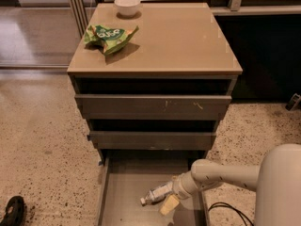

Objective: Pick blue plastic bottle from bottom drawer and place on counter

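The blue plastic bottle (154,195) lies on its side on the floor of the pulled-out bottom drawer (122,192), white cap pointing front left. My gripper (162,199) reaches in from the right, down in the drawer at the bottle's rear end. One cream finger (169,205) shows just in front of the bottle with a small gap to it; the other finger is hidden behind the bottle. The gripper looks open around the bottle. The tan counter (178,36) is the cabinet's top, well above.
A green snack bag (109,36) and a small white bowl (127,5) sit on the counter's left and back. Two upper drawers (150,106) stand slightly open above the bottom one. A black cable (225,211) lies on the floor at right, and a dark object (13,211) at left.
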You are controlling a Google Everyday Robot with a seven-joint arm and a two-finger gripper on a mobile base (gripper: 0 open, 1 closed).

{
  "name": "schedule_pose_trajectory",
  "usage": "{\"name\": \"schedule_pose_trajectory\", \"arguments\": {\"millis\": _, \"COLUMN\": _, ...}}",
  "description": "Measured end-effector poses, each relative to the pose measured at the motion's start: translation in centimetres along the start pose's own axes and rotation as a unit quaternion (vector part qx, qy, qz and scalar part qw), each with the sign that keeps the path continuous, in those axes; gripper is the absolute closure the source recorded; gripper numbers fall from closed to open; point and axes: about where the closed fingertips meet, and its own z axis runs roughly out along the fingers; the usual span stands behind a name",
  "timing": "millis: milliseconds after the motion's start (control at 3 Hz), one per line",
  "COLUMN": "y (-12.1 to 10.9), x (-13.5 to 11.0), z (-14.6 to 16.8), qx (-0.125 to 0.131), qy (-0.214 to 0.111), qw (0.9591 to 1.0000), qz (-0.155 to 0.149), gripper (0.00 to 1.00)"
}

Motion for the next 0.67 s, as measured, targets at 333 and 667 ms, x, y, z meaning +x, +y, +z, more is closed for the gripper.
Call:
{"name": "schedule_pose_trajectory", "arguments": {"millis": 333, "y": -3.5, "x": 0.0, "z": 6.5, "qx": 0.020, "qy": -0.024, "qw": 0.9994, "qz": 0.017, "gripper": 0.00}}
{"name": "schedule_pose_trajectory", "arguments": {"millis": 667, "y": -4.7, "x": 0.9, "z": 9.2, "qx": 0.022, "qy": -0.009, "qw": 0.9988, "qz": 0.043, "gripper": 0.00}}
